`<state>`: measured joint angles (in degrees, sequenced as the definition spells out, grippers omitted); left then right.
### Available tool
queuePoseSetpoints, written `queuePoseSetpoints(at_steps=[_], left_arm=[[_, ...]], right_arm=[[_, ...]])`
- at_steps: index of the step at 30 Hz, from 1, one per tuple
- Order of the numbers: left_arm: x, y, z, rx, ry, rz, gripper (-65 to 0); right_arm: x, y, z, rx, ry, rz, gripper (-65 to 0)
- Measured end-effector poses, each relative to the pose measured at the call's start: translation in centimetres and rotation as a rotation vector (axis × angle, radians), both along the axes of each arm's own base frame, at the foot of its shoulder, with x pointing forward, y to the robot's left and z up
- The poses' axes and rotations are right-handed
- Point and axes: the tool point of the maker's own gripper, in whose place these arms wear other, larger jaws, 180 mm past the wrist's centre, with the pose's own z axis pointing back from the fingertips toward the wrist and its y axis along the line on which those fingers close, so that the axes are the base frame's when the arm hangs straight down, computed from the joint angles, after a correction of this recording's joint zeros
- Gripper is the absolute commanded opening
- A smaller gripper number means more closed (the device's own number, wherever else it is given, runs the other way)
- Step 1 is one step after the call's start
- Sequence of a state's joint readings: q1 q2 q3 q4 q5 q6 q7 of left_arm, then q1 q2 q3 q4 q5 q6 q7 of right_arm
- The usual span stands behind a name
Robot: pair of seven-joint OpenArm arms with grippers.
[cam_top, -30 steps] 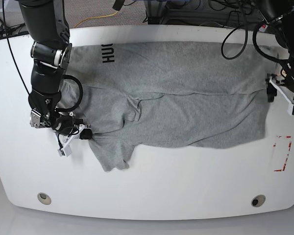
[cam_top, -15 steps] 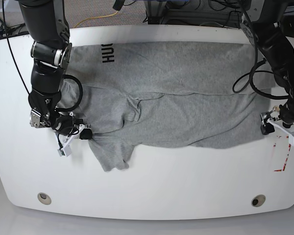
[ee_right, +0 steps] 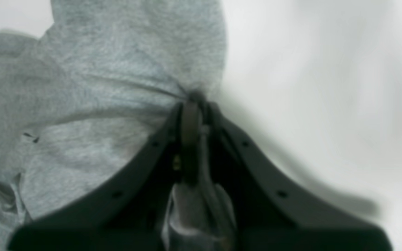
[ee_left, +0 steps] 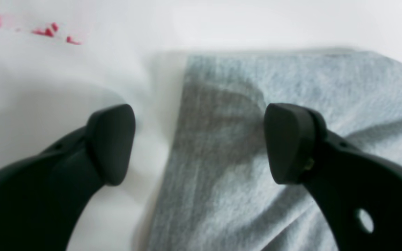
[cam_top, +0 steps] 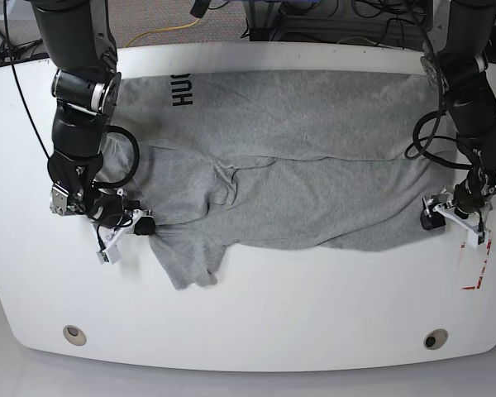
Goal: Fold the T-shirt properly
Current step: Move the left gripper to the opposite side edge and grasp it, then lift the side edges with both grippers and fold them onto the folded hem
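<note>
The grey T-shirt [cam_top: 314, 182] lies spread across the white table [cam_top: 314, 314], with black lettering [cam_top: 183, 89] at its far left. My right gripper [cam_top: 139, 225] is at the shirt's near left edge. In the right wrist view it [ee_right: 191, 104] is shut on a pinched bunch of the grey fabric [ee_right: 117, 69]. My left gripper [cam_top: 451, 218] is at the shirt's near right corner. In the left wrist view it [ee_left: 197, 143] is open, low over the table, with the shirt's edge [ee_left: 291, 80] running between the fingers: one finger is over cloth, the other over bare table.
Red tape marks [cam_top: 477, 265] lie on the table just right of the left gripper, and they also show in the left wrist view [ee_left: 51, 31]. Two round holes [cam_top: 74, 335] [cam_top: 435, 339] sit near the front edge. Cables hang behind the table's back edge.
The left arm has swung from the table's right edge down and inward to the shirt's near right corner, gripper open. The right arm has stayed put, still shut on the fabric.
</note>
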<state>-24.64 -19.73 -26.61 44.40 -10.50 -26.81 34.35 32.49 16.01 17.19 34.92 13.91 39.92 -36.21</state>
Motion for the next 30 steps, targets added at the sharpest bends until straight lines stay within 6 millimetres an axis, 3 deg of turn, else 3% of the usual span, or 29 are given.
queuePoseSetpoints(at_steps=[6, 8, 13, 21, 25, 30], left_arm=[[0.6, -0.9, 0.0, -0.013, -0.016, -0.005, -10.6], [0.9, -1.7, 0.1, -0.026, -0.022, -0.012, -14.3], [1.4, -2.8, 0.0, -0.048, -0.033, -0.021, -35.6], [1.8, -3.3, 0.0, -0.051, -0.078, -0.008, -63.2], [1.8, -3.2, 0.0, -0.047, -0.080, -0.008, -65.0], [1.7, -3.0, 0.1, -0.041, -0.080, -0.009, -65.0]], right_arm=[[0.0, 0.0, 0.0, 0.000, 0.000, 0.000, -65.0], [0.0, 0.0, 0.0, 0.000, 0.000, 0.000, -65.0], [0.1, 0.1, 0.1, 0.001, -0.001, 0.002, -65.0], [0.1, 0.1, 0.1, -0.001, -0.001, 0.002, -65.0], [0.3, -0.1, 0.7, -0.031, -0.016, 0.017, -65.0], [1.4, -0.7, 3.2, -0.094, -0.078, 0.042, -65.0]])
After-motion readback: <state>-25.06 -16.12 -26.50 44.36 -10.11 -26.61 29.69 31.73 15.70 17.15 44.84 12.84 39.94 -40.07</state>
